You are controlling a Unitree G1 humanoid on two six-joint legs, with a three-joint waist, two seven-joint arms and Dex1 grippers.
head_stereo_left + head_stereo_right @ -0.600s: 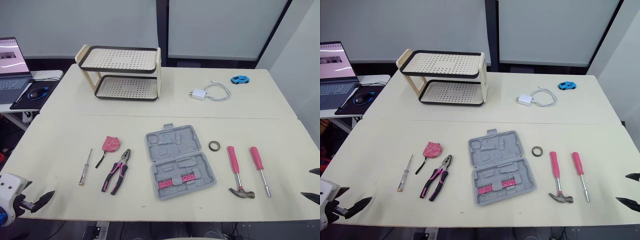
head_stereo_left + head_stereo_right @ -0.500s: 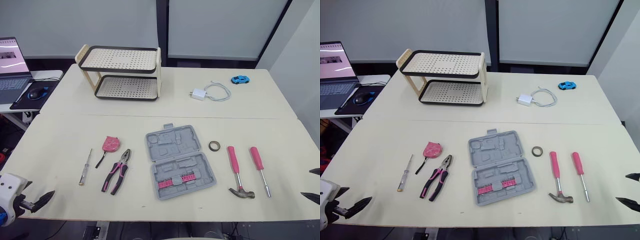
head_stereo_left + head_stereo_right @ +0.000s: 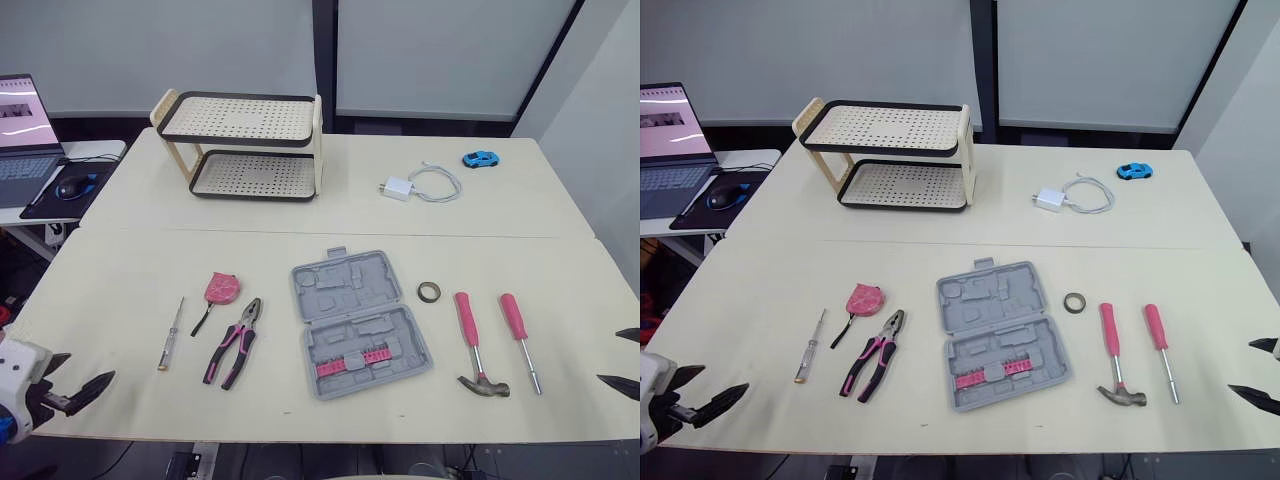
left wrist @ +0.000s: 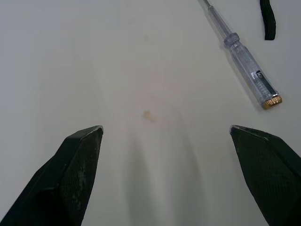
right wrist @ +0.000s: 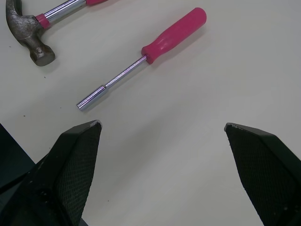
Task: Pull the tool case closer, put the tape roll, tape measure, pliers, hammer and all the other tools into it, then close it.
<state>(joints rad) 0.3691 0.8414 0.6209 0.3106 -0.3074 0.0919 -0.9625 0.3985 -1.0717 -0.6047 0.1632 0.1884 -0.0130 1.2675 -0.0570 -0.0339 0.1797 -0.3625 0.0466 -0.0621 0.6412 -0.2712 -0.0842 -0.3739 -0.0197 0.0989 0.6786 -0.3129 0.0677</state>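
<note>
Left fingers (image 4: pixel 80 160) spread wide, nothing between them, over bare worktop (image 3: pixel 120 300) at the lower-left corner of the head view. Right fingers (image 5: pixel 77 160) also wide apart & empty, at the lower-right edge.

We see the tool case (image 3: pixel 340 285) lying open in the centre-bottom of the frame, grey, w/ a row of pink bits (image 3: pixel 350 363) in its lower half; other slots empty.

Left of the case: pliers (image 3: pixel 233 342), tape measure (image 3: pixel 221 288), clear-handled screwdriver (image 3: pixel 172 335). Right of it: tape roll (image 3: pixel 431 292), hammer (image 3: pixel 475 345), pink-handled driver (image 3: pixel 521 340).

Upper left: two-tier rack (image 3: pixel 240 145), both tiers empty. Upper right: charger w/ cable (image 3: pixel 420 185), blue toy car (image 3: pixel 481 159).
</note>
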